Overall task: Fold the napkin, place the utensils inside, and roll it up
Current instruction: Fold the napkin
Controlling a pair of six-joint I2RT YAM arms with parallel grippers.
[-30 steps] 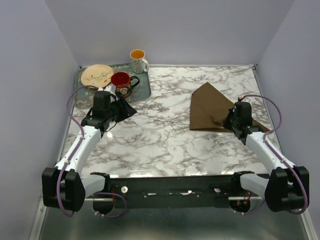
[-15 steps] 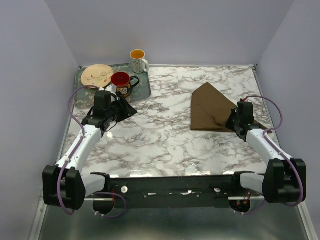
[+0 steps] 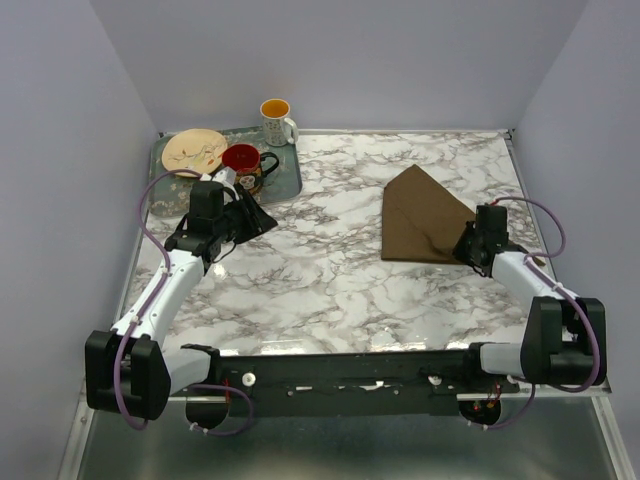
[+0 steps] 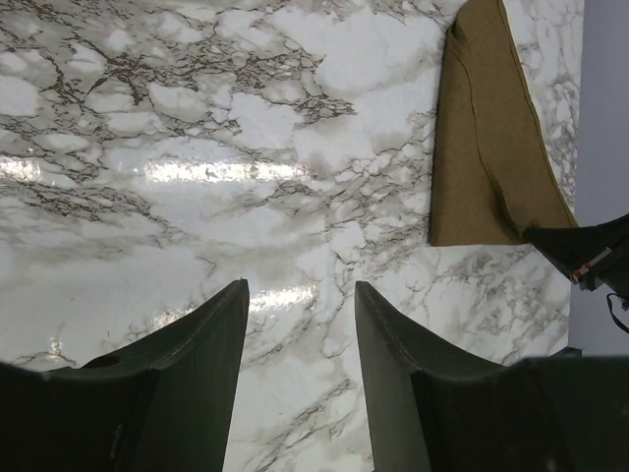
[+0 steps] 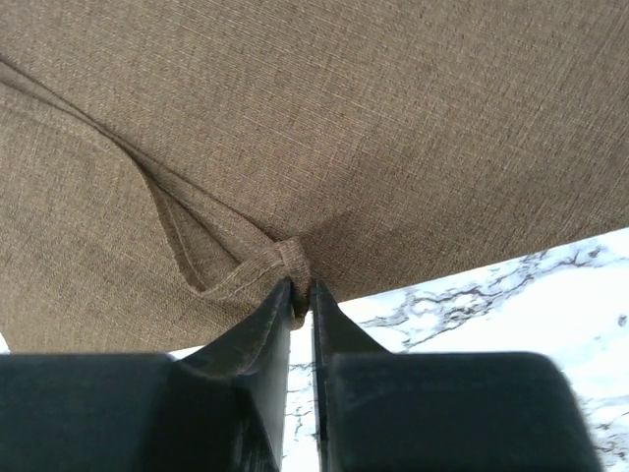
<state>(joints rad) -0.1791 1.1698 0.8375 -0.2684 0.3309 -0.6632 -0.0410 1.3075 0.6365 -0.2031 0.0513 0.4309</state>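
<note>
The dark brown napkin [image 3: 420,212] lies folded into a triangle on the right of the marble table. My right gripper [image 3: 468,246] is partway along its near edge, with its jaws shut on a bunched, hemmed corner of the cloth [image 5: 295,258]. In the right wrist view the napkin [image 5: 354,118] fills the frame above the right gripper [image 5: 300,287]. My left gripper [image 3: 260,217] is open and empty over bare marble beside the tray. In the left wrist view the left gripper [image 4: 300,287] looks across the table to the napkin [image 4: 486,138]. The spoon shows in no view.
A grey-green tray [image 3: 289,181] at the back left holds a beige plate [image 3: 195,150] and a red mug [image 3: 243,160]. A white mug with an orange inside [image 3: 277,120] stands at the tray's far edge. Walls enclose the table on three sides.
The right arm has come down with its gripper still on the napkin's near edge. The napkin's right tip now barely shows beyond the gripper. The left arm has barely moved.
</note>
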